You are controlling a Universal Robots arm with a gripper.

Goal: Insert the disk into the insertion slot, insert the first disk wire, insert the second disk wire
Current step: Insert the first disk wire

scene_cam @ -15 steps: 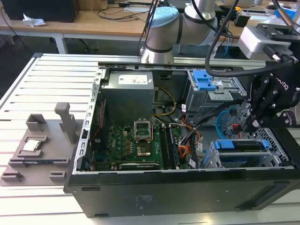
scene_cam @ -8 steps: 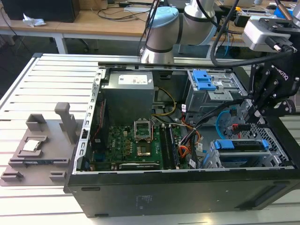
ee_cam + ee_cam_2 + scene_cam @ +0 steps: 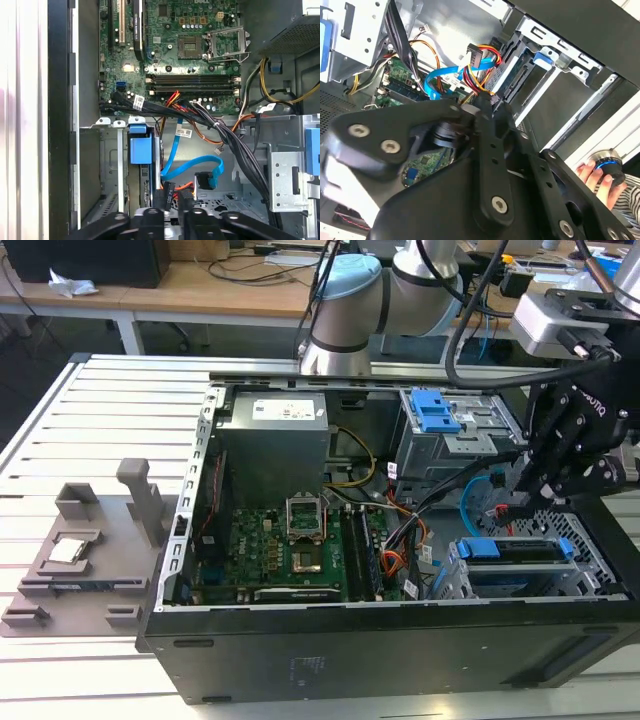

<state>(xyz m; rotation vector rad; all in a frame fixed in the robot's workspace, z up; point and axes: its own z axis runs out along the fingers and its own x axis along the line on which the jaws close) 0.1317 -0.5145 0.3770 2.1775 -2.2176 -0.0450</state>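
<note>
The disk [image 3: 512, 551] lies in the insertion slot [image 3: 592, 536] at the case's front right, its blue carrier [image 3: 139, 149] showing at the bay's mouth. My gripper [image 3: 512, 502] hangs just behind that bay. In the first wrist view my gripper [image 3: 173, 212] is slightly open at the dark plug of the first disk wire [image 3: 164, 195], whose red and orange strands [image 3: 473, 80] run out beside the disk's rear edge. The second disk wire [image 3: 192, 164], a light blue flat cable, loops loose beside it with its dark plug [image 3: 205, 180] free. The same blue cable [image 3: 439, 80] shows in the second wrist view.
A taller grey cage with a blue latch plate [image 3: 436, 412] stands behind the bay. Thick black cable bundles [image 3: 235, 145] cross between the motherboard [image 3: 285, 545] and the cages. A person's hand [image 3: 598, 176] holds a knob outside the case. A grey fixture [image 3: 85, 555] lies on the table.
</note>
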